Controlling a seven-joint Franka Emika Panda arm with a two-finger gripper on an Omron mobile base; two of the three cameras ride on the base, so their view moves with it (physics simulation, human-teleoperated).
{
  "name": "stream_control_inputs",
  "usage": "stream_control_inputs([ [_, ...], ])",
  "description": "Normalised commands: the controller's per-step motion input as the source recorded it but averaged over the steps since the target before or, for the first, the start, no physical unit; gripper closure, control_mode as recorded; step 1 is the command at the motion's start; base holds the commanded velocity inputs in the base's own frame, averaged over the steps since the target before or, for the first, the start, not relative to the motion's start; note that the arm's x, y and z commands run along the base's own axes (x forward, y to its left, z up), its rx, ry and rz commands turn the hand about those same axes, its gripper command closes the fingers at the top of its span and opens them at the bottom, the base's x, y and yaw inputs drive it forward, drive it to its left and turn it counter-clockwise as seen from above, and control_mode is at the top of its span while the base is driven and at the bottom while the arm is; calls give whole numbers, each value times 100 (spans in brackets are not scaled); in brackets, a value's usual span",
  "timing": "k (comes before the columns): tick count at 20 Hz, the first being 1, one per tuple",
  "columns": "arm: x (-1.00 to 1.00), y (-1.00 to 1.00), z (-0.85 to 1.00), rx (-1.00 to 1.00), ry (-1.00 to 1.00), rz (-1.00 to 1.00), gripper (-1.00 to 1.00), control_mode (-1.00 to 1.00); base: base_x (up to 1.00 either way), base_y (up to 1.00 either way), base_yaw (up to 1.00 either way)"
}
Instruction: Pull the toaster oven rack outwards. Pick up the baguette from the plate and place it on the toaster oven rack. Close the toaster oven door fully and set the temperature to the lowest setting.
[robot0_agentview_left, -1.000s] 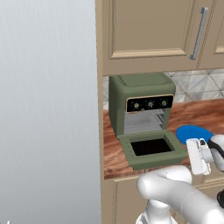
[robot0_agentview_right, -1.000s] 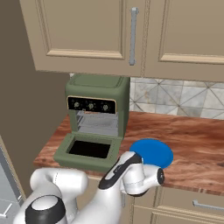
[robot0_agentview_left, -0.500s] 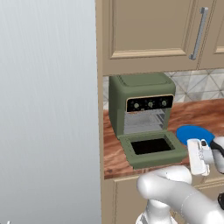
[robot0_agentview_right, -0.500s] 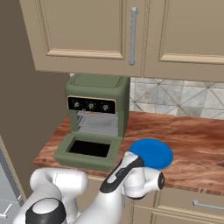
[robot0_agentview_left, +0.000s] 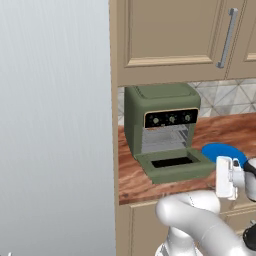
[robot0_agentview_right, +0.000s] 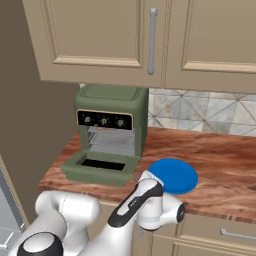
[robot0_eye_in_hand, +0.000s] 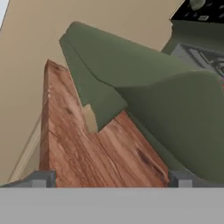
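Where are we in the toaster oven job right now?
The plate looks bare, so the baguette seems moved, though I can't spot it on the toaster oven rack. In hand: the open gripper sits by the edge of the lowered toaster oven door. Left: closing the door, then setting the temperature.

Gripper (robot0_eye_in_hand: 109, 179) wide apart, empty

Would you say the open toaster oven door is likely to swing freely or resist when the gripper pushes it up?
The toaster oven door is tilted partly up, hinged at the oven's base, so it will probably pivot upward rather than slide. Its thick frame around dark glass suggests some weight. The smooth rounded edge may be slippery.
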Motion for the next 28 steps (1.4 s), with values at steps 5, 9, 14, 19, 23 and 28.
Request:
stream_control_inputs([
  [5, 17, 74, 30, 0, -10, -14, -100, -100, 0, 0, 0],
  [9, 23, 80, 20, 0, -9, -14, -100, -100, 0, 0, 0],
  [14, 39, 89, 19, 0, -6, -15, -100, -100, 0, 0, 0],
  [19, 46, 95, 27, 0, -3, -17, -100, -100, 0, 0, 0],
  [23, 53, 100, 27, 0, 0, -20, -100, -100, 0, 0, 0],
  [28, 48, 100, 21, 2, 0, -23, -100, -100, 0, 0, 0],
])
